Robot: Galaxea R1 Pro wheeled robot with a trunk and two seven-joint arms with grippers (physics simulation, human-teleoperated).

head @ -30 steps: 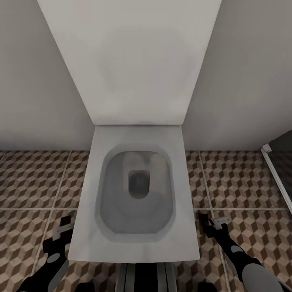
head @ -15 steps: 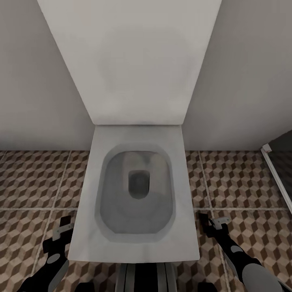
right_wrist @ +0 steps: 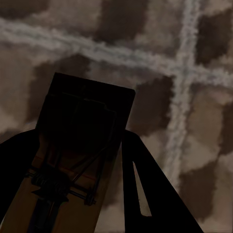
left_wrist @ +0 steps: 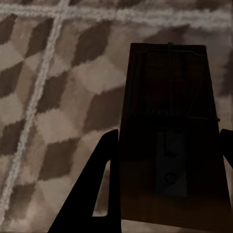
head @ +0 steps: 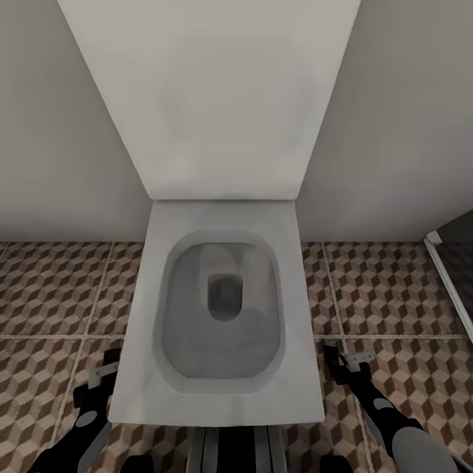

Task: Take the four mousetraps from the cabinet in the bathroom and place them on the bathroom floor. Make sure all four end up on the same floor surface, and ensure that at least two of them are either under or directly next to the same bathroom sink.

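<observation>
Two low end effectors flanking toilet [head: 223, 394]; left [left_wrist: 165, 145], right [right_wrist: 82, 160] each gripping mousetrap.

The bathroom floor [head: 52, 289] is covered in cube-patterned tiles with pale grout lines; a white toilet [head: 223, 394] is set upon it.

Evenly and softly lit from the head camera, no clear light source, no glare; pale toilet [head: 223, 309] smooth and faintly mottled, only a weak grey shade in the bowl; straight edges splayed outward toward the frame top, wide-angle stretch. Much dimmer at both wrists; mousetraps [left_wrist: 172, 145] sunk in near-black shadow, wire barely legible; dark fingers [right_wrist: 145, 194] mere silhouettes; bathroom floor [left_wrist: 53, 107] soft, blurred, grout lines smeared.
</observation>
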